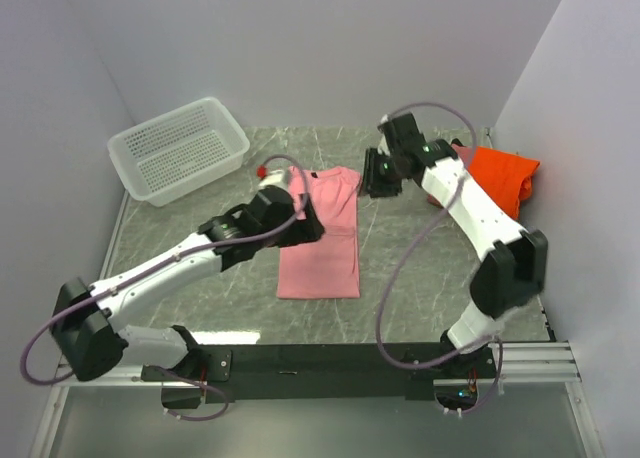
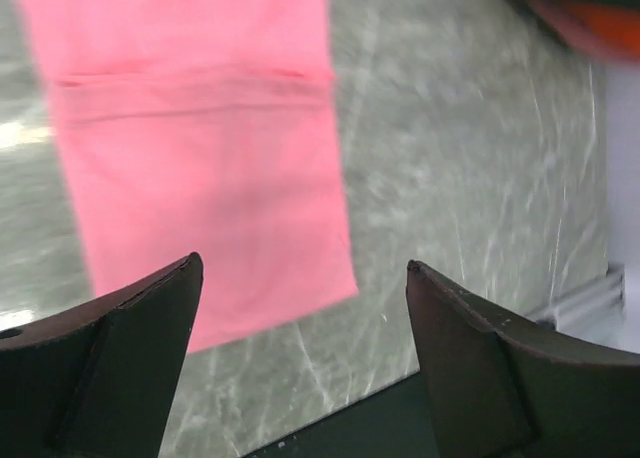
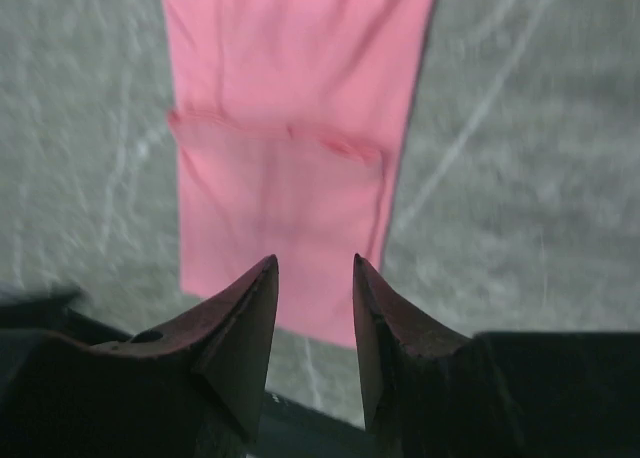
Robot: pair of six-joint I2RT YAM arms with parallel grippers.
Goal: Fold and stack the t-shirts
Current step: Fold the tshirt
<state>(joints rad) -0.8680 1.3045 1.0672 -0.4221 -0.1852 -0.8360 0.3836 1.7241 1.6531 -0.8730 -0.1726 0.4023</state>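
Note:
A pink t-shirt (image 1: 322, 240), folded into a long narrow strip, lies flat at the table's middle. It also fills the upper part of the left wrist view (image 2: 200, 148) and the right wrist view (image 3: 290, 108). My left gripper (image 1: 303, 226) hangs over the strip's left edge. Its jaws (image 2: 305, 273) are spread wide with nothing between them. My right gripper (image 1: 379, 174) hovers just off the strip's far right corner. It is open (image 3: 314, 263), a narrow empty gap showing between its fingertips. A bright orange t-shirt (image 1: 505, 173) lies folded on a red one at the back right, behind the right arm.
A white perforated basket (image 1: 180, 150) stands at the back left, its inside bare. The orange cloth (image 2: 600, 28) lies close to the right wall. Walls close in on three sides. A black rail (image 1: 330, 358) runs along the near edge.

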